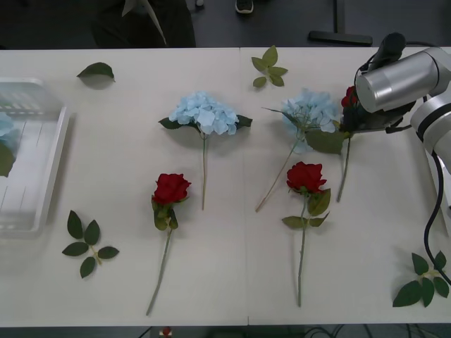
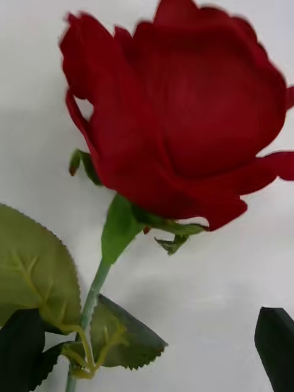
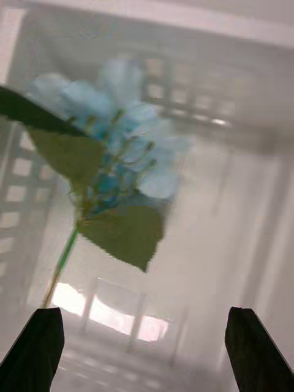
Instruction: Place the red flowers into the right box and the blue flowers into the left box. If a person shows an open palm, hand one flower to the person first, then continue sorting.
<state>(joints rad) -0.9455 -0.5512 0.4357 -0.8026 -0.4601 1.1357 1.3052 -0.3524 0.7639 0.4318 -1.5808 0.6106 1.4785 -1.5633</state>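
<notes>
My right gripper (image 2: pixel 150 313) is open, hanging low over a red flower (image 2: pixel 184 116) whose stem (image 2: pixel 92 294) runs close to one black finger (image 2: pixel 21 349). In the front view that rose (image 1: pixel 349 96) lies at the far right, under my right arm (image 1: pixel 394 79). Two more red flowers (image 1: pixel 171 188) (image 1: pixel 306 176) lie mid-table, and two blue flowers (image 1: pixel 204 113) (image 1: pixel 310 109) lie behind them. My left gripper (image 3: pixel 145 309) stands open above a blue flower (image 3: pixel 116 153) lying in the left box (image 3: pixel 202 67) (image 1: pixel 42 176). The right box is mostly out of view.
Loose green leaf sprigs lie at the near left (image 1: pixel 88 243), far left (image 1: pixel 96 70), far middle (image 1: pixel 268 67) and near right (image 1: pixel 425 280). A person in dark clothing (image 1: pixel 141 24) is behind the table's far edge, hands out of view.
</notes>
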